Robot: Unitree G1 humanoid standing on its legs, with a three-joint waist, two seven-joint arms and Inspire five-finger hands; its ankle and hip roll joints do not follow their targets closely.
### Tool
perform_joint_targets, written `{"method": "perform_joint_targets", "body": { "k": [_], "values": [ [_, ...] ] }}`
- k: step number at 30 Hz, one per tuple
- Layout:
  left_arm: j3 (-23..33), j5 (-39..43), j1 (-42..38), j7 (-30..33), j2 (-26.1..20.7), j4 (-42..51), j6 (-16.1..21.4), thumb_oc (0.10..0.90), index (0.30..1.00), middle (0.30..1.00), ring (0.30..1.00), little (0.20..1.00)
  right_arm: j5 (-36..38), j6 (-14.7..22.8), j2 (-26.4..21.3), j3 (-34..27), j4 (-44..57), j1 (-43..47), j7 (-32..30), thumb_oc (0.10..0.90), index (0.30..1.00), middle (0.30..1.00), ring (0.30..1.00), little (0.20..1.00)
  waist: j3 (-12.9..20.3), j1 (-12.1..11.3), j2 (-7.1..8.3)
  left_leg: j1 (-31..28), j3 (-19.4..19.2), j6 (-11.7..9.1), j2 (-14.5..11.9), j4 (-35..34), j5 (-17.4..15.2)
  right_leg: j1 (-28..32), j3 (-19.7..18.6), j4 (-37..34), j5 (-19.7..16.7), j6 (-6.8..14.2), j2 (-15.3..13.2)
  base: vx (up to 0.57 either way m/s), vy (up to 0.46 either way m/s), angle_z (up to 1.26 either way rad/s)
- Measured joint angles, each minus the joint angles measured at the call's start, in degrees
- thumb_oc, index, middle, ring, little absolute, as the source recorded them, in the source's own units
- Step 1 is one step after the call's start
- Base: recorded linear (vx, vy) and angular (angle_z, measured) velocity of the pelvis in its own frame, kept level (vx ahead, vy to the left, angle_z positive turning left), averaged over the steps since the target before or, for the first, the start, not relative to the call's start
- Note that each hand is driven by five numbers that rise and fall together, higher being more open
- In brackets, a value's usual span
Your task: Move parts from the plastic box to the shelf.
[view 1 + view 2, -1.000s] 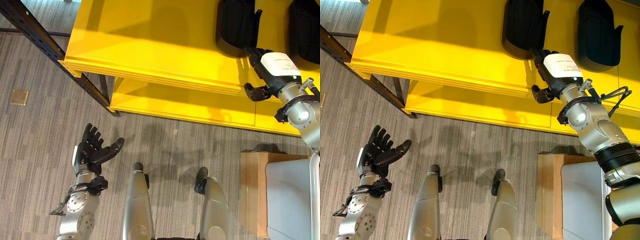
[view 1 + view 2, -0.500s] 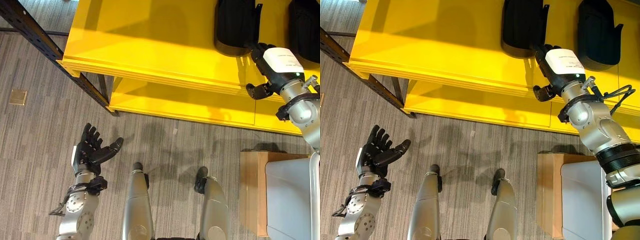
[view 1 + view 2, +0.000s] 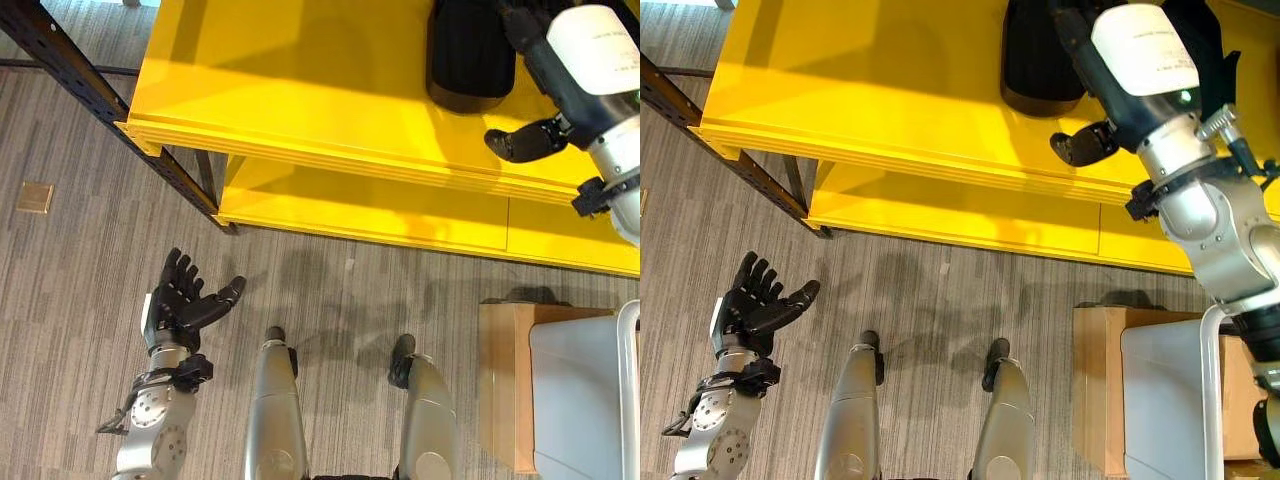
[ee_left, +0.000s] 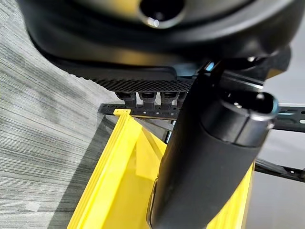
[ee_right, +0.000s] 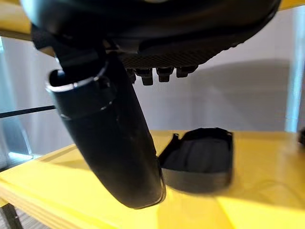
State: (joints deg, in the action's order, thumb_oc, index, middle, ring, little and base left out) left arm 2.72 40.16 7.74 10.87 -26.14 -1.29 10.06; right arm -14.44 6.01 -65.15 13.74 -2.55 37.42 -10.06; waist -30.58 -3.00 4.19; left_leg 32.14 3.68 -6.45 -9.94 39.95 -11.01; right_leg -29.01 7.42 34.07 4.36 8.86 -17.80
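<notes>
Hovering my right hand [image 3: 1120, 75], fingers straight and empty, above the rigid-looking black moulded plastic part [image 5: 200, 160] on the yellow shelf [image 3: 300, 90], best gripped, I judge, by its raised rim, while my left hand [image 3: 180, 303] idles open.

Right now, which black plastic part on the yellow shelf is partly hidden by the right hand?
The rightmost part, behind the right hand; the left part is partly hidden too, by the fingers.

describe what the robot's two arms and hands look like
Both arms are silver-grey metal with rounded joint housings and dark rings near the wrists. Each ends in a black hand: the left hand has a white strip along its outer edge, and the right hand carries a white labelled cover on its back. Black cables loop beside the right wrist.
</notes>
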Motion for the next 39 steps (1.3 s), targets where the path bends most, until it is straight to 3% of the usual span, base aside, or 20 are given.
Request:
{"method": "perform_joint_targets", "body": {
  "k": [2,6,7,8,10,11,16,19,23,28,31,39],
  "values": [
    [0.1,0.0,0.2,0.0,-0.2,0.3,0.0,0.900,1.000,1.000,1.000,1.000,0.0,0.0,1.8,-3.1,0.6,-6.6,0.0,0.900,1.000,1.000,1.000,1.000,0.0,0.2,0.01,-3.0,-0.5,0.1,0.0,-1.9,0.0,3.0,0.2,-2.2,-0.4,0.2,0.0,0.04,0.006,0.00],
    [0.4,0.0,2.7,-0.5,-0.1,1.4,-0.4,0.900,1.000,1.000,1.000,1.000,0.7,1.2,12.1,-16.6,8.5,-26.3,-0.2,0.900,1.000,1.000,1.000,1.000,0.2,1.5,0.14,-11.3,-1.7,0.1,-0.4,-8.8,1.2,12.0,1.6,-11.3,-3.0,0.8,1.0,0.13,0.020,-0.06],
    [1.2,0.0,4.0,-1.0,0.1,1.8,-0.9,0.900,1.000,1.000,1.000,1.000,1.8,1.7,18.1,-21.4,12.4,-33.2,0.1,0.900,1.000,1.000,1.000,1.000,0.7,1.5,0.13,-14.4,-2.1,-0.1,-0.8,-11.5,1.6,15.4,2.1,-15.0,-4.2,1.2,1.5,0.11,0.023,-0.21],
    [3.5,0.0,6.9,-1.8,0.6,2.2,-0.9,0.900,1.000,1.000,1.000,1.000,4.2,2.1,23.0,-22.8,15.5,-38.7,0.4,0.900,1.000,1.000,1.000,1.000,2.8,3.6,0.70,-17.1,-3.0,-0.4,-1.1,-14.8,2.2,18.5,2.6,-19.6,-6.0,1.5,2.2,0.14,0.030,-0.21],
    [4.2,0.0,8.0,-2.4,1.9,2.0,-1.4,0.900,1.000,1.000,1.000,1.000,5.9,2.4,25.8,-23.2,16.4,-41.2,1.5,0.900,1.000,1.000,1.000,1.000,4.7,5.0,0.81,-18.7,-3.7,-1.0,-1.2,-16.7,2.7,19.9,2.6,-21.9,-6.8,1.5,2.3,0.10,0.035,-0.17],
    [4.7,0.0,8.5,-3.0,4.4,2.1,-1.4,0.900,1.000,1.000,1.000,1.000,8.2,2.4,28.4,-23.5,17.3,-43.3,3.0,0.900,1.000,1.000,1.000,1.000,7.8,5.5,0.60,-20.1,-4.9,-1.1,-1.1,-19.3,3.4,21.1,2.5,-25.1,-8.0,1.6,2.5,0.12,0.049,-0.23],
    [3.6,0.0,9.1,-6.4,5.5,2.0,-1.5,0.900,1.000,1.000,1.000,1.000,14.0,4.3,29.1,-24.2,17.5,-43.8,6.4,0.900,1.000,1.000,1.000,1.000,13.0,6.3,0.02,-23.9,-6.7,-1.9,-1.6,-24.6,5.1,23.0,1.4,-29.6,-9.7,1.2,3.5,0.07,0.048,-0.18],
    [3.6,0.0,10.5,-6.6,7.0,1.8,-1.5,0.900,1.000,1.000,1.000,1.000,18.1,4.9,33.0,-24.8,17.6,-44.6,8.8,0.900,1.000,1.000,1.000,1.000,15.2,6.1,0.14,-26.6,-7.9,-2.3,-1.8,-28.5,6.7,23.6,1.1,-30.5,-9.9,1.1,3.9,0.06,0.043,-0.12],
    [2.3,-0.1,14.2,-6.7,9.5,1.1,-1.8,0.900,1.000,1.000,1.000,1.000,25.1,5.3,42.2,-24.3,17.5,-50.5,11.8,0.900,1.000,1.000,1.000,1.000,19.8,6.8,-0.11,-30.6,-9.7,-2.7,-1.9,-35.8,9.9,24.6,0.5,-33.2,-10.9,0.8,4.6,0.02,0.029,-0.13],
    [1.5,-0.9,16.4,-7.7,11.5,0.7,-2.7,0.900,1.000,1.000,1.000,1.000,28.0,5.0,43.7,-21.4,12.7,-55.9,14.8,0.900,1.000,1.000,1.000,1.000,21.1,7.9,-0.68,-33.4,-11.1,-2.5,-2.5,-40.0,11.9,25.7,-0.2,-35.2,-12.1,0.4,5.6,0.02,-0.015,-0.11],
    [0.0,-1.2,16.5,-7.9,11.6,-0.6,-3.0,0.900,1.000,1.000,1.000,1.000,29.1,3.0,43.9,-18.4,8.0,-56.7,15.3,0.900,1.000,1.000,1.000,1.000,22.8,8.1,-1.48,-34.4,-11.4,-2.9,-3.3,-41.7,13.0,26.0,-0.6,-36.0,-12.6,0.2,6.5,-0.01,-0.055,-0.08],
    [-3.2,-2.6,15.4,-9.0,11.7,-2.5,-3.9,0.900,1.000,1.000,1.000,1.000,29.6,2.4,44.3,-12.0,2.0,-54.5,15.3,0.900,1.000,1.000,1.000,1.000,23.9,9.0,-5.68,-35.2,-11.2,-3.0,-6.3,-43.1,14.4,26.2,-0.7,-36.0,-12.5,-0.3,9.3,-0.04,-0.091,-0.02]
  ]
}}
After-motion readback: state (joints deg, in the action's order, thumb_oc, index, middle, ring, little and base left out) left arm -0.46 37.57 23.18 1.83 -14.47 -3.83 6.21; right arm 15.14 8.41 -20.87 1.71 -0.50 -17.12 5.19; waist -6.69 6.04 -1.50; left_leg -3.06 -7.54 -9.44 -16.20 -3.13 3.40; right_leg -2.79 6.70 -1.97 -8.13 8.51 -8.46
